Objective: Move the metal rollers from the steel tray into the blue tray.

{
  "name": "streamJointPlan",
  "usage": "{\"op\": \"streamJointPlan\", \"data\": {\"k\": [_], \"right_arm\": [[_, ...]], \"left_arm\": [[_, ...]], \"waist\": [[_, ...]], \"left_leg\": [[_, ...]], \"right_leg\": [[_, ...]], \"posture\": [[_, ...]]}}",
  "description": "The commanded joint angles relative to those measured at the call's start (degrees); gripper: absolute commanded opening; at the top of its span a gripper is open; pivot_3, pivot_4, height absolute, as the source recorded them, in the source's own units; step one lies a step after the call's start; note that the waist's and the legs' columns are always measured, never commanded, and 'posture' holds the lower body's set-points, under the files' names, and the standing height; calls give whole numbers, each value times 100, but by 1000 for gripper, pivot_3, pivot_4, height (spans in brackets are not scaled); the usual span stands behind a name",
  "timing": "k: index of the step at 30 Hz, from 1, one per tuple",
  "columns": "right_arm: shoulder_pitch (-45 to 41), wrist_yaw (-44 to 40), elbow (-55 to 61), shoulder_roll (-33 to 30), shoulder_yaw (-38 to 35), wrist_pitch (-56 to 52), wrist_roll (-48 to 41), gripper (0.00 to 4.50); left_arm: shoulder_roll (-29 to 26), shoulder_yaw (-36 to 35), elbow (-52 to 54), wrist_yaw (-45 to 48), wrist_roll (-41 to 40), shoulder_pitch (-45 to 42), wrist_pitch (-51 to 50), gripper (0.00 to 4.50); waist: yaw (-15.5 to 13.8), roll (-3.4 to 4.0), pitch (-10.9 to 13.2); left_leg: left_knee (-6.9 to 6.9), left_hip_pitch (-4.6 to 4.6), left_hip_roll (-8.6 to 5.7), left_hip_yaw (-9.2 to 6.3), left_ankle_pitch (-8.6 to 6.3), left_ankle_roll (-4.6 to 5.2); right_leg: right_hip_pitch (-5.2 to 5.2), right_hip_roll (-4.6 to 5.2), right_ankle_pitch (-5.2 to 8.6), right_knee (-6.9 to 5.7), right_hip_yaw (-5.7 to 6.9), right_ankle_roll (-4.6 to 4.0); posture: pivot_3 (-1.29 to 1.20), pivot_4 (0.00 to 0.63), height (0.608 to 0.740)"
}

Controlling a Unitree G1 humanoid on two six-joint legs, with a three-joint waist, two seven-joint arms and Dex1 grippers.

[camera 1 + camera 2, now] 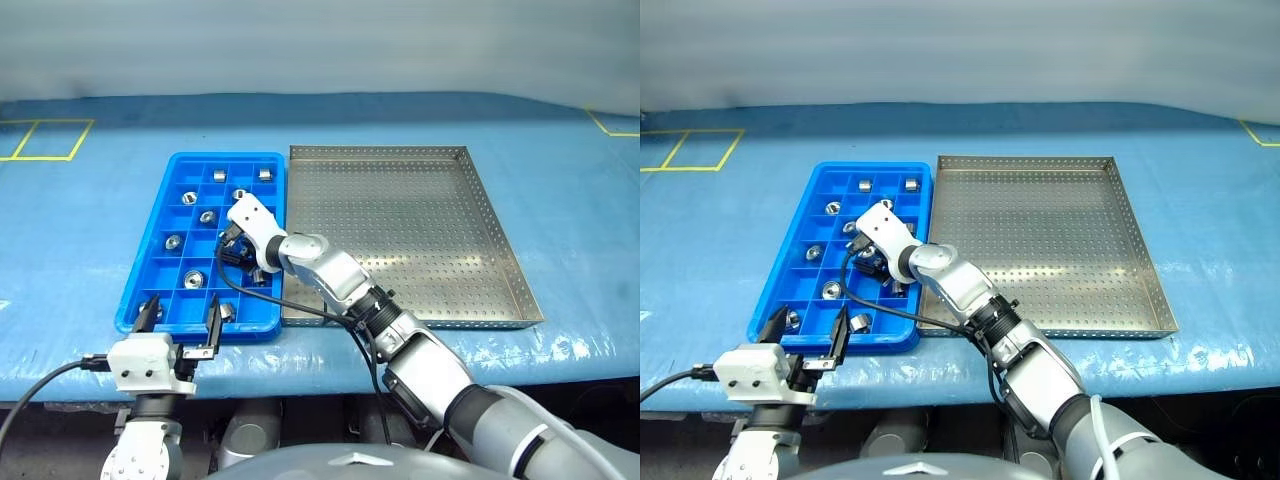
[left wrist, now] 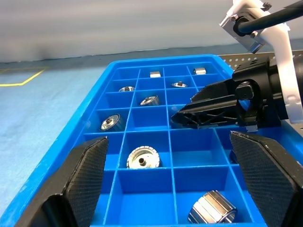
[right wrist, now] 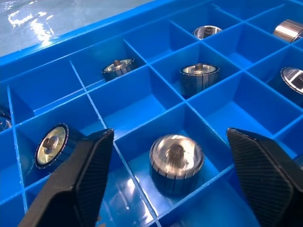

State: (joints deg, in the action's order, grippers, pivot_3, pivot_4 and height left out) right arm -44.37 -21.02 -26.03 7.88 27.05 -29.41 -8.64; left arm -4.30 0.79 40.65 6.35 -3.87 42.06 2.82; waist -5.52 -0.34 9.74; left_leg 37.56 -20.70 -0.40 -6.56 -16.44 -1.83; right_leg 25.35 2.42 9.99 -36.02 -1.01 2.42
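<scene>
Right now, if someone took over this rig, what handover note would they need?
Right gripper: open over the blue tray, a metal roller lying free in the compartment between its fingers.
Left gripper: open, holding nothing, at the blue tray's near edge.
Steel tray: no rollers visible on its floor.
Done: the rollers seen all sit in blue tray compartments.
Left: apparently just withdrawing the right arm.
</scene>
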Motion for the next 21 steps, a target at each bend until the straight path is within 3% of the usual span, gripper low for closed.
{"op": "streamJointPlan", "data": {"k": [1, 13, 21], "right_arm": [[266, 66, 497, 415, -159, -102, -66, 4466], [1443, -156, 2973, -669, -587, -152, -84, 4466], [2221, -286, 4185, -1495, -953, -578, -185, 4466]], "left_arm": [[-121, -64, 80, 121, -137, -134, -69, 4500], [-908, -912, -104, 411, -562, -1771, -1076, 4500], [-1170, -781, -521, 344, -191, -2968, -1542, 4500]], "waist": [[30, 0, 0], [480, 0, -1], [863, 0, -1]], "left_leg": [[0, 0, 0, 0, 0, 0], [14, 6, 0, 0, 1, -2], [17, 11, 0, 4, 1, -2]], "right_leg": [[0, 0, 0, 0, 0, 0], [-17, 1, -6, 0, 0, 8], [-21, 1, -27, 1, -8, 38]], "posture": [[279, 150, 740], [39, 150, 740], [-82, 150, 740]]}}
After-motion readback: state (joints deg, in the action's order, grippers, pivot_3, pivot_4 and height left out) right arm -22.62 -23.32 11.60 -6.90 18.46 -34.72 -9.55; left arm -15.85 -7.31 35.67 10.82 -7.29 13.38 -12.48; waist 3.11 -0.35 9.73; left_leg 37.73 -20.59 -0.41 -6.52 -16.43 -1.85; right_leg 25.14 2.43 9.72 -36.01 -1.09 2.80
